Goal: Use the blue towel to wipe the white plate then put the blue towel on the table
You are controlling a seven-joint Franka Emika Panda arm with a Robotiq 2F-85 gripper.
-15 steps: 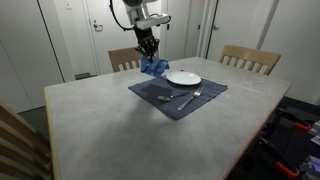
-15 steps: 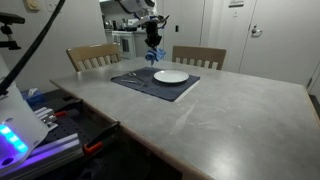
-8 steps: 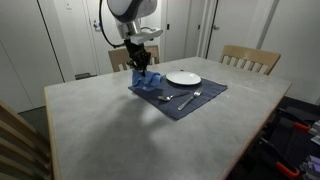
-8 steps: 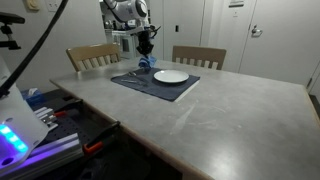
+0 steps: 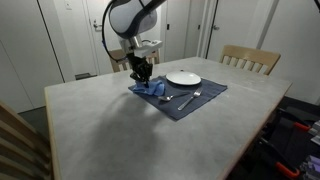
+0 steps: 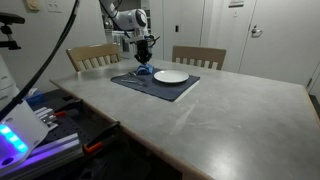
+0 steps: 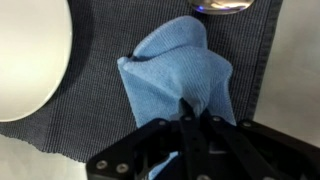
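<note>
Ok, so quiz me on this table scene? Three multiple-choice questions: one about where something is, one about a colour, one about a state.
1. Where does the blue towel lie?
A) on a chair
B) on the dark placemat beside the plate
C) on the bare table

2. What colour is the plate?
A) white
B) red
C) black

3. How are the robot's fingers?
A) spread wide above the plate
B) closed on the blue towel
C) holding a fork

Answers:
1 B: the wrist view shows the towel bunched on the placemat, next to the plate's rim.
2 A: the plate is white in every view.
3 B: in the wrist view the fingers meet at the towel's middle, pinching it.
</note>
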